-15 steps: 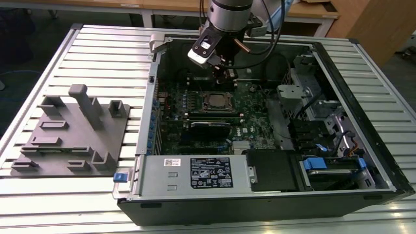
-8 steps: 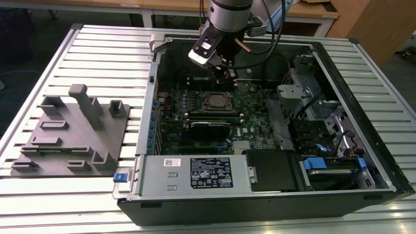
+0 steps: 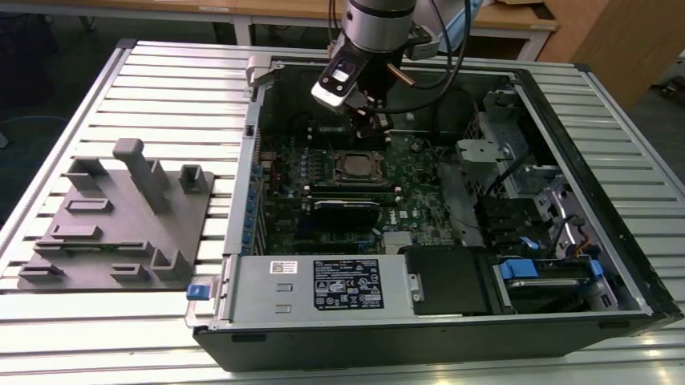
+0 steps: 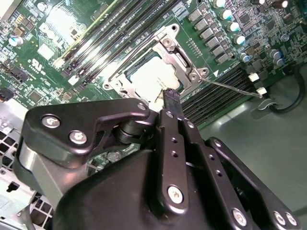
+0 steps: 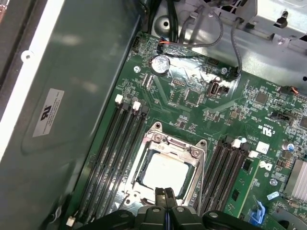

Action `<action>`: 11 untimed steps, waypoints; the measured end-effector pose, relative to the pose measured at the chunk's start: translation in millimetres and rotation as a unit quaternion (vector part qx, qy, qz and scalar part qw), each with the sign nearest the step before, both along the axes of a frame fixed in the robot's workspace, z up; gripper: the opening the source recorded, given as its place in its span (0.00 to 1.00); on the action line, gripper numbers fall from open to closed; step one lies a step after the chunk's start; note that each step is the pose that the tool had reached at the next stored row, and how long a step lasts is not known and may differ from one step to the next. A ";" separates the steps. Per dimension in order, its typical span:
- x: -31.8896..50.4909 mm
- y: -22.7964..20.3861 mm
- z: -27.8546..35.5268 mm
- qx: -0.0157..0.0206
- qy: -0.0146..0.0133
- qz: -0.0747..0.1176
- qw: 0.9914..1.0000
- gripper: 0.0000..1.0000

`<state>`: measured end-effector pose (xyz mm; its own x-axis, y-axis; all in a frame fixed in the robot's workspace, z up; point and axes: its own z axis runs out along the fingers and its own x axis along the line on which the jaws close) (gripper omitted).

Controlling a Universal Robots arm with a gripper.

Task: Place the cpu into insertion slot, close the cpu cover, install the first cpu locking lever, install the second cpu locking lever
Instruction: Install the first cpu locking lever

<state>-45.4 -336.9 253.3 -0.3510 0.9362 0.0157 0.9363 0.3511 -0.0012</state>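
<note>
**Status.** The cpu (image 5: 165,173) is seated in the insertion slot (image 3: 357,166), near the middle of the green circuit board (image 3: 412,188) inside the open computer case (image 3: 428,345). The cpu cover (image 5: 193,154) lies flat over it, with its frame around the chip's pale top. The first two steps therefore read as complete.

**Levers.** In the second wrist view, one locking lever (image 4: 232,88), a thin wire rod, angles away from a corner of the cover and out over the memory slots (image 4: 216,98). It is judged unlatched. A second rod (image 4: 136,48) runs close along another side of the socket, and whether it is hooked down cannot be told. Treat both lever steps as outstanding.

**Claw.** The claw (image 5: 165,192) has its fingers pressed together with nothing between them. The tips hang over the edge of the cover, just beside the cpu. Contact with the cover cannot be confirmed.

**Views.**
- **Exterior view:** It places the claw at the far side of the board, just beyond the slot. The case stands on the slatted counter (image 3: 172,88), with a grey fixture (image 3: 118,216) to the exterior view's left.
- **First wrist view:** It looks along the closed fingers onto the cover window.
- **Second wrist view:** Consult this view for the free lever.
</note>
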 end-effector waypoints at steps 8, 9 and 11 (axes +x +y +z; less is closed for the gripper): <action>0.0 0.0 0.0 0.000 0.000 0.011 1.000 0.10; 0.0 0.0 0.0 0.000 0.000 0.013 1.000 0.10; 0.0 0.0 0.0 0.000 0.000 0.016 1.000 0.10</action>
<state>-45.4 -336.9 253.3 -0.3805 0.9247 0.0157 0.9248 0.3805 -0.0011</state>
